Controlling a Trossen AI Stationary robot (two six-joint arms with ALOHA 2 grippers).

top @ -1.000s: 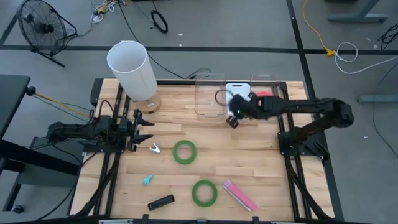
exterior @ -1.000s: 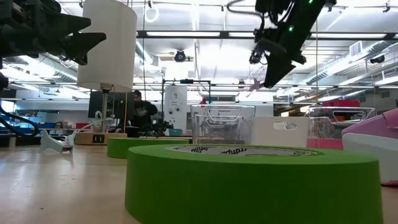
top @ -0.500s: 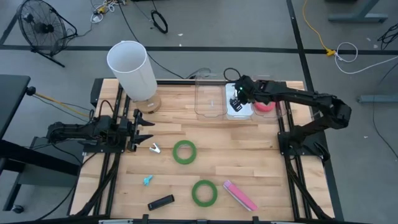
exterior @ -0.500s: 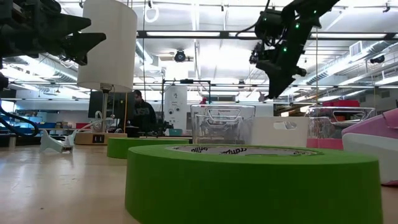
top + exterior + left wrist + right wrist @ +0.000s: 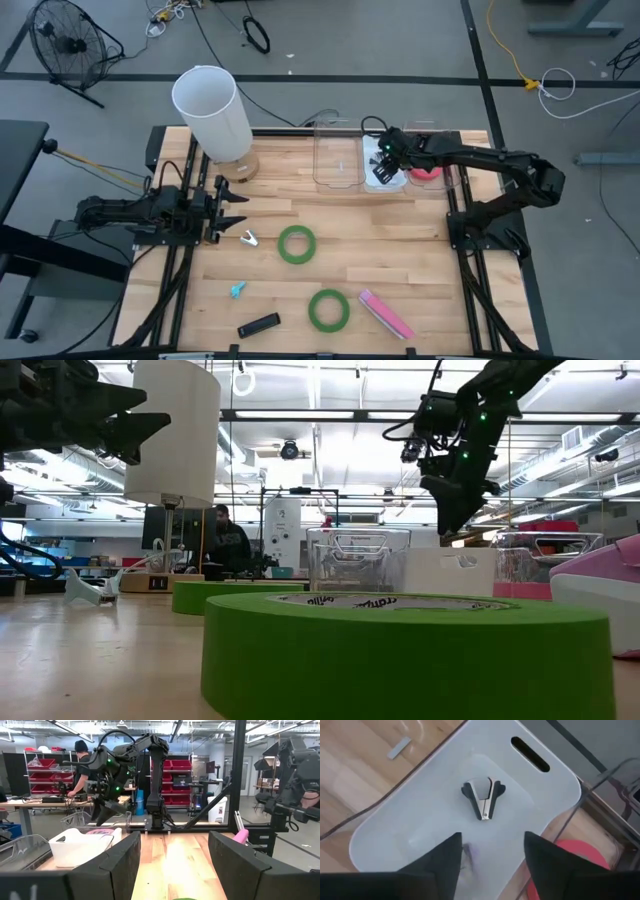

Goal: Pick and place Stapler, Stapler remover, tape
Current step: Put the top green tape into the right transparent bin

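My right gripper (image 5: 492,857) hangs open above a white tray (image 5: 420,820) at the table's far right. A black stapler remover (image 5: 483,796) lies flat in that tray, clear of the fingers. A red tape roll (image 5: 572,865) sits in the clear bin beside the tray. Two green tape rolls (image 5: 297,243) (image 5: 328,309) lie flat on the table. A pink stapler (image 5: 385,313) and a black stapler (image 5: 258,325) lie near the front edge. My left gripper (image 5: 172,870) waits open at the table's left, holding nothing.
A white lamp (image 5: 212,110) stands at the far left. A clear empty bin (image 5: 338,155) sits left of the white tray. A small blue remover (image 5: 237,290) and a silver one (image 5: 248,238) lie near my left gripper. A person works in the room behind.
My right gripper has gone from the near side of the white tray toward the table's far edge, come over the white tray, and opened. The black stapler remover now lies in the tray, free of the fingers.
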